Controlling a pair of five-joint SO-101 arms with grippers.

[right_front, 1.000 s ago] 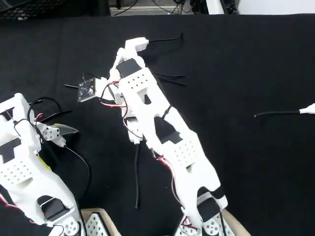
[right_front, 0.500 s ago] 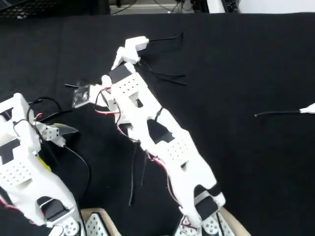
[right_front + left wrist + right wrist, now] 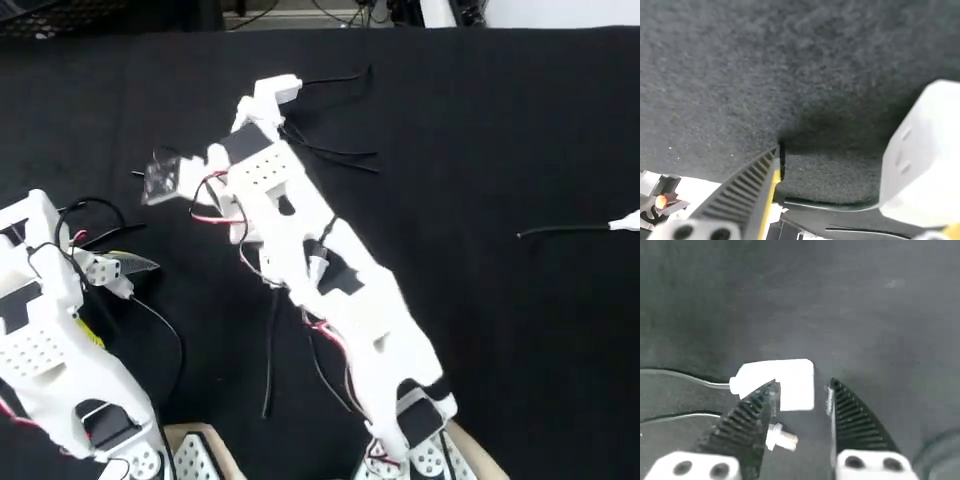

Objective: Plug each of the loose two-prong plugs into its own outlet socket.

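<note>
A white two-prong plug [image 3: 281, 87] lies on the black mat at the back, its thin black cord [image 3: 338, 77] trailing to the right. My right gripper [image 3: 262, 104] is over a white socket and a loose plug nearer the middle. In the right wrist view the socket [image 3: 790, 381] lies partly between the open fingers of that gripper [image 3: 802, 385], one fingertip overlapping its edge. Another white plug [image 3: 626, 221] lies at the far right edge with its cord [image 3: 560, 230]. My left gripper [image 3: 140, 266] is low at the near left. A white block with two slot marks [image 3: 922, 160] sits close beside the left gripper [image 3: 830, 165].
Loose black cords [image 3: 335, 155] lie beside the right arm's wrist, and more [image 3: 270, 350] run along its base. Another cord [image 3: 165, 325] curves away from the left arm. The black mat [image 3: 480, 120] is bare between the plug at the back and the one at the far right edge.
The right arm's wrist and its small camera board have swung left and back while its gripper stayed at the socket. The cords by its base shifted. The left arm hardly moved.
</note>
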